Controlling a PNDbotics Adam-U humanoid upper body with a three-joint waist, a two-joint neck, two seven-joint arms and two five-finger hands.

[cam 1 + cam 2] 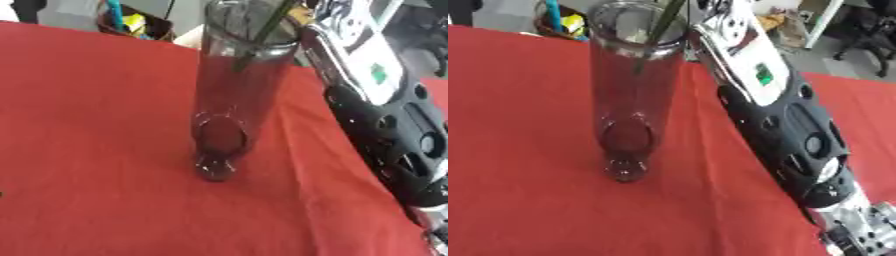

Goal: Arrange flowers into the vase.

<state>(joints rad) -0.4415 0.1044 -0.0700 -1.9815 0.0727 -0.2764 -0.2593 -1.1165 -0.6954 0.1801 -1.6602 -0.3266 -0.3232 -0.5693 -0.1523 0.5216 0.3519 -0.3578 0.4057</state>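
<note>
A tall clear glass vase [632, 95] stands upright on the red tablecloth [527, 150], near the middle of the view. A thin green stem [661, 22] slants down into its mouth from the top edge; the flower head is out of view. My right arm [785, 125], black with a silver wrist, reaches from the lower right up past the right side of the vase. Only the base of my right hand [713, 6] shows at the top edge, just right of the vase mouth. The left hand does not show.
A dark basket [560, 22] holding blue and yellow items sits beyond the table's far edge at the back left. White furniture [820, 20] and dark shapes stand at the back right. Red cloth stretches to the left of the vase and in front of it.
</note>
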